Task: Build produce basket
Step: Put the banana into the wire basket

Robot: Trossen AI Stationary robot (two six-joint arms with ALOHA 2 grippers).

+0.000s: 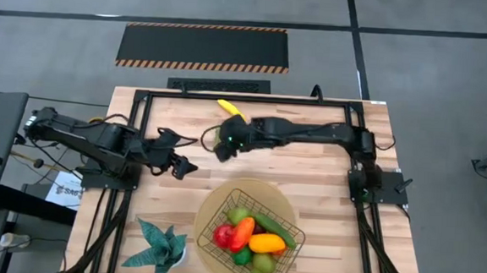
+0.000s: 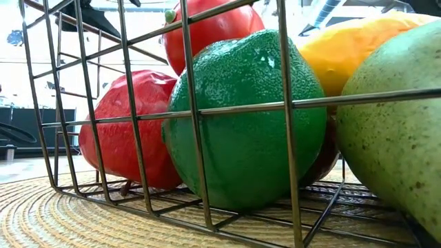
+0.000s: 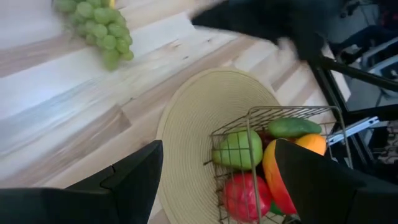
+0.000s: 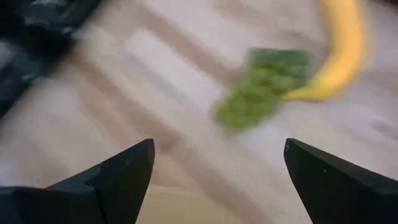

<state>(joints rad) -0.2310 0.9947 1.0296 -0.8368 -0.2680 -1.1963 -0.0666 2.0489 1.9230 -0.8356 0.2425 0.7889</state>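
Note:
The dark wire basket [image 1: 292, 235] stands on a round tan mat [image 1: 223, 194] near the table's near edge. It holds a red apple [image 1: 223, 234], mango [image 1: 243, 230], cucumber [image 1: 273, 229], green apple [image 1: 237, 214] and pear [image 1: 262, 261]. The low view shows a lime [image 2: 248, 117] and a tomato [image 2: 207, 27] behind the mesh. Green grapes [image 4: 261, 87] and a yellow banana [image 1: 231, 110] lie on the wood near the far edge. My right gripper [image 1: 224, 148] hovers open over the grapes. My left gripper [image 1: 182, 167] is open, left of the mat.
A teal leafy plant [image 1: 159, 246] stands at the near edge, left of the basket. A black frame [image 1: 229, 97] runs around the table's far edge and sides. Bare wood lies right of the mat and between the two arms.

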